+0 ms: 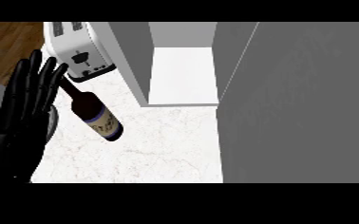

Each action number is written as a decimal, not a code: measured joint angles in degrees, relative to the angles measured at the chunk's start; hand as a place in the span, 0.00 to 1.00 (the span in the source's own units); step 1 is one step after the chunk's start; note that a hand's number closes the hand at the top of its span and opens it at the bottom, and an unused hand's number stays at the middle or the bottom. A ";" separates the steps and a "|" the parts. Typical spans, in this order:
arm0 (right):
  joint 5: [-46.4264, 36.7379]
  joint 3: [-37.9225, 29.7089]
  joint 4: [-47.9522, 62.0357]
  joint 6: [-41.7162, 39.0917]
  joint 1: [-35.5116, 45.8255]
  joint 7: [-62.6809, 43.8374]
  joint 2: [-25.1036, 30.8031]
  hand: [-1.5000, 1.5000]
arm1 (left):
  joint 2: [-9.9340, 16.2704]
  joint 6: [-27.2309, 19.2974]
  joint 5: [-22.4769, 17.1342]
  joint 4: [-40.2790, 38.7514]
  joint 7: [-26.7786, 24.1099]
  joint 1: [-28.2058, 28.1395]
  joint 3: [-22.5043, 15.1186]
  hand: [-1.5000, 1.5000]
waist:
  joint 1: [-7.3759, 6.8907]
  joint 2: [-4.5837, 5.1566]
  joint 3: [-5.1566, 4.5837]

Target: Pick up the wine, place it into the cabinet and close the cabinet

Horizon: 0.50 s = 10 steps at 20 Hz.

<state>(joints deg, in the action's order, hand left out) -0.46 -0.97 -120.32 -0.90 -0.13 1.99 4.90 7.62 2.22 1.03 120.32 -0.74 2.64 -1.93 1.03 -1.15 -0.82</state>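
The wine (95,110) is standing upright on the table (161,147), left of the open cabinet (182,76), untouched. The left hand (28,99) is resting beside its neck, fingers straight; grasping should probably curl round the body.

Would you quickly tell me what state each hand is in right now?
Left hand: open, fingers straight, holding nothing.
Right hand: not in view.
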 measured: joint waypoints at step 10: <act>7.25 5.20 -4.59 -8.36 -6.70 -3.90 2.03 0.00 | -6.34 -17.81 -1.18 -7.51 16.05 8.04 -0.11 0.00 | 0.36 1.15 0.75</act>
<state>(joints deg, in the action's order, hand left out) 6.79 4.23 -124.91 -9.26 -6.82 -1.91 6.93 1.28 -15.58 -0.16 112.81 15.31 10.68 -2.04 1.39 0.01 -0.08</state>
